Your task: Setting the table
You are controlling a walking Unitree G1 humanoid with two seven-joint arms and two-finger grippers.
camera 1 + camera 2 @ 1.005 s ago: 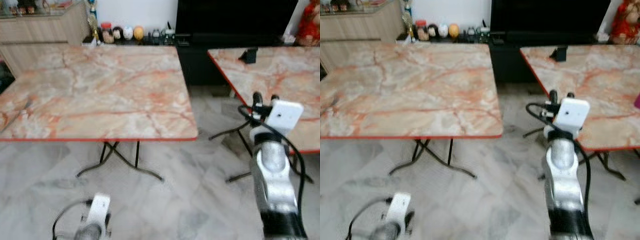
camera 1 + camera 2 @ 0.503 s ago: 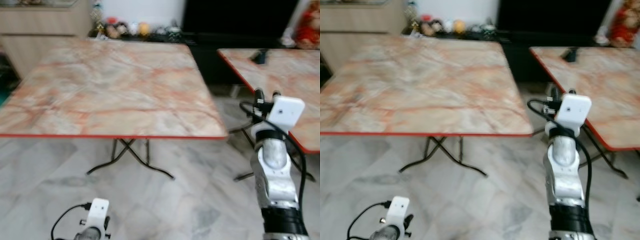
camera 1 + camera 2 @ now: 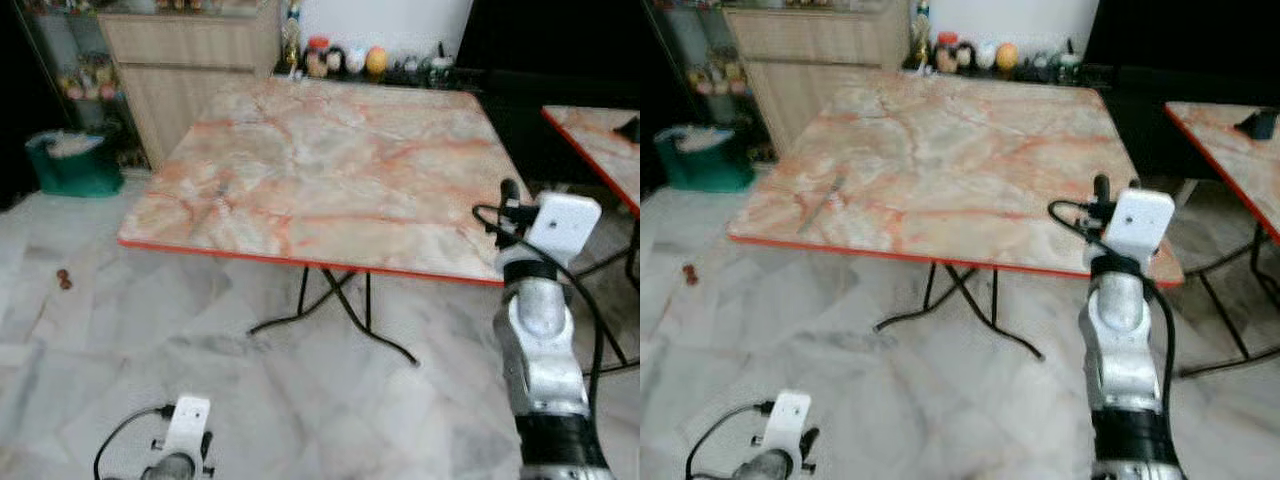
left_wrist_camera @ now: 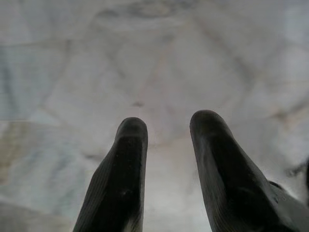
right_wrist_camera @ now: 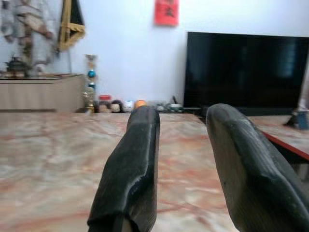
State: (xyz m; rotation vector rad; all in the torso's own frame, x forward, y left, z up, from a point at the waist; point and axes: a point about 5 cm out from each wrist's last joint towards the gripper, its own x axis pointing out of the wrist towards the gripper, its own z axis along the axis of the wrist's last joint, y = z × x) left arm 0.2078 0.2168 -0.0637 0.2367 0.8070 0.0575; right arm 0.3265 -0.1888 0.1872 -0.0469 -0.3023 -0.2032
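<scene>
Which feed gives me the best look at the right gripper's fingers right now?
The right wrist view: the right gripper shows both black fingers close up, parted and empty, level over the marble table. In the eye views it is mostly hidden behind its white wrist camera, only the fingertips poking up.

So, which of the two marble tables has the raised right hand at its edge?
The big table in the middle: the right hand is held up at its near right corner. The other table stands apart at the far right, partly cut off.
</scene>
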